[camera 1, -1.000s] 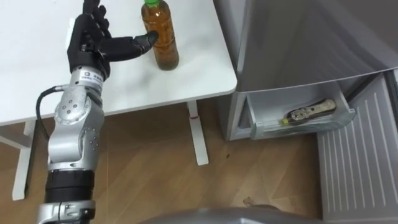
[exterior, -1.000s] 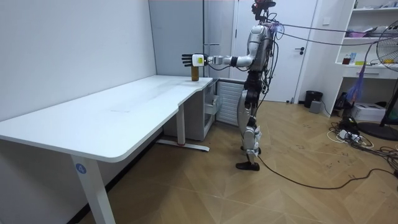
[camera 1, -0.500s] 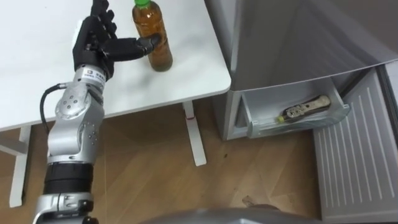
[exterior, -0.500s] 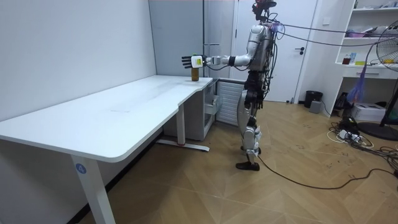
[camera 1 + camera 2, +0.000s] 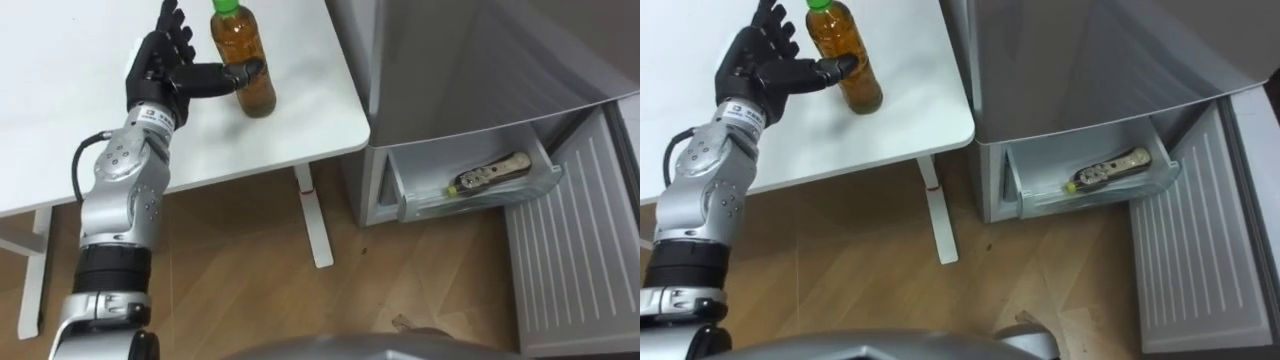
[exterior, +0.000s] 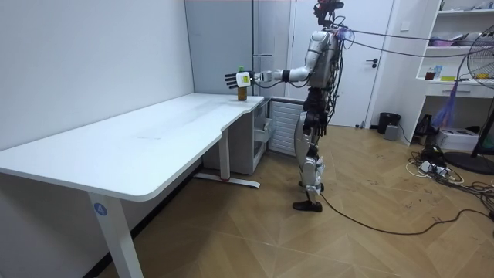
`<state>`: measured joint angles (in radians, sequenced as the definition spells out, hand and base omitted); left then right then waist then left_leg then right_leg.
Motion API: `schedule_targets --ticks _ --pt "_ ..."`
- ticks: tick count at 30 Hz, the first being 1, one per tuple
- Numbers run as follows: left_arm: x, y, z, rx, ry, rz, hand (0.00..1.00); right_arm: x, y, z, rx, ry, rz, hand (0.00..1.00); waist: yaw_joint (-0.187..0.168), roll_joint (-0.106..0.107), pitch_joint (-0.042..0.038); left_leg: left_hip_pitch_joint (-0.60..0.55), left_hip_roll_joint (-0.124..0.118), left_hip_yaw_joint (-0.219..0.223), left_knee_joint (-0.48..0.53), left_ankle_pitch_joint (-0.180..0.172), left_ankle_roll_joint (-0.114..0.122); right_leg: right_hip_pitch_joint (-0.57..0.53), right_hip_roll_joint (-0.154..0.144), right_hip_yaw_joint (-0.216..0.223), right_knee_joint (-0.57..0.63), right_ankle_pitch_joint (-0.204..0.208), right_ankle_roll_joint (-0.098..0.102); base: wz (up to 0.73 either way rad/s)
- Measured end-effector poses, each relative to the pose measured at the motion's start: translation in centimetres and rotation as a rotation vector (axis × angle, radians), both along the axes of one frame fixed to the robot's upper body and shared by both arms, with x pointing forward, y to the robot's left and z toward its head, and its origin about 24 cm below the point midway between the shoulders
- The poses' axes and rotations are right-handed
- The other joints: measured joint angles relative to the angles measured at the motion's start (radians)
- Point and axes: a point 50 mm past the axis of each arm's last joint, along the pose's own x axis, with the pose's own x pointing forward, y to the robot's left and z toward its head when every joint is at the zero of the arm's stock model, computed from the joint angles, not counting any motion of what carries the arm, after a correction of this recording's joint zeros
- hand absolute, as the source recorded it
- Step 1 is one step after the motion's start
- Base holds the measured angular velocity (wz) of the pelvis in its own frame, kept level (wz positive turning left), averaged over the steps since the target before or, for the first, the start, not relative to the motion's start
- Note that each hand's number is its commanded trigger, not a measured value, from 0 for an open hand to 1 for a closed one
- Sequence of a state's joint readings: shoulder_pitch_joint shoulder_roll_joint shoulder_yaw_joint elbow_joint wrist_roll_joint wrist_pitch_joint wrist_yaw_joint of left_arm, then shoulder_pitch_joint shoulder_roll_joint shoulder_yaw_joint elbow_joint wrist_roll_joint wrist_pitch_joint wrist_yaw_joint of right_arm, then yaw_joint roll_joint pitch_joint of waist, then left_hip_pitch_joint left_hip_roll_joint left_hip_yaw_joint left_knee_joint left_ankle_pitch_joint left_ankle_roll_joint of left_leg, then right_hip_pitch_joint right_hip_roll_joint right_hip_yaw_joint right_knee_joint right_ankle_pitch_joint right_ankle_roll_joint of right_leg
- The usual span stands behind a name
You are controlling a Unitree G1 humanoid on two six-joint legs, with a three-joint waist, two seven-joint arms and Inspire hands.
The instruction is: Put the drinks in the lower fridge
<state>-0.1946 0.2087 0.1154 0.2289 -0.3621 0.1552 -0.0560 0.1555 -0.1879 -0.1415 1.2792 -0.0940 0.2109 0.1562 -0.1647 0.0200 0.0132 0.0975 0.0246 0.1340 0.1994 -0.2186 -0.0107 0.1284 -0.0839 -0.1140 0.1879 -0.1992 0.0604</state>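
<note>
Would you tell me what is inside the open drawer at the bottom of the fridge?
One bottle lies on its side in the drawer. The drawer's rear part runs back under the fridge body, so anything lying there is covered.

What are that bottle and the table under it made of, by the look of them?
Bottle: likely clear plastic, as the brown drink shows through; green cap looks like opaque plastic. Table: smooth matt white top, perhaps laminated board; white leg looks like painted metal.
</note>
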Motion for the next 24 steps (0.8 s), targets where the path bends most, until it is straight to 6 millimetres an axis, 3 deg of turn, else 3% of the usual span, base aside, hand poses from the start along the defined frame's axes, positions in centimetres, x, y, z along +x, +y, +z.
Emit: schedule_targets --ticks 5,12,24 --pt "1.2 0.3 0.3 0.01 0.008 0.004 0.0 0.1 -0.1 0.0 -0.006 0.005 0.034 0.0 0.003 -0.001 0.0004 -0.009 0.0 0.003 0.006 -0.001 0.001 -0.01 0.0 0.008 0.003 0.0 0.0 -0.04" --pt "2.1 0.7 0.9 0.023 0.006 0.005 0.0 0.0 -0.2 0.1 -0.008 0.014 0.035 0.0 -0.004 0.016 -0.0109 0.003 0.0 0.003 0.006 -0.001 0.001 -0.008 0.001 0.017 0.003 0.001 -0.001 -0.04" --pt "2.4 0.8 1.0 0.028 0.02 0.0 0.0 0.6 -0.2 0.1 -0.013 0.002 0.045 0.0 -0.028 0.005 -0.0047 -0.007 -0.001 0.004 0.005 -0.002 0.002 -0.017 0.003 0.029 0.001 0.0 -0.001 -0.02"
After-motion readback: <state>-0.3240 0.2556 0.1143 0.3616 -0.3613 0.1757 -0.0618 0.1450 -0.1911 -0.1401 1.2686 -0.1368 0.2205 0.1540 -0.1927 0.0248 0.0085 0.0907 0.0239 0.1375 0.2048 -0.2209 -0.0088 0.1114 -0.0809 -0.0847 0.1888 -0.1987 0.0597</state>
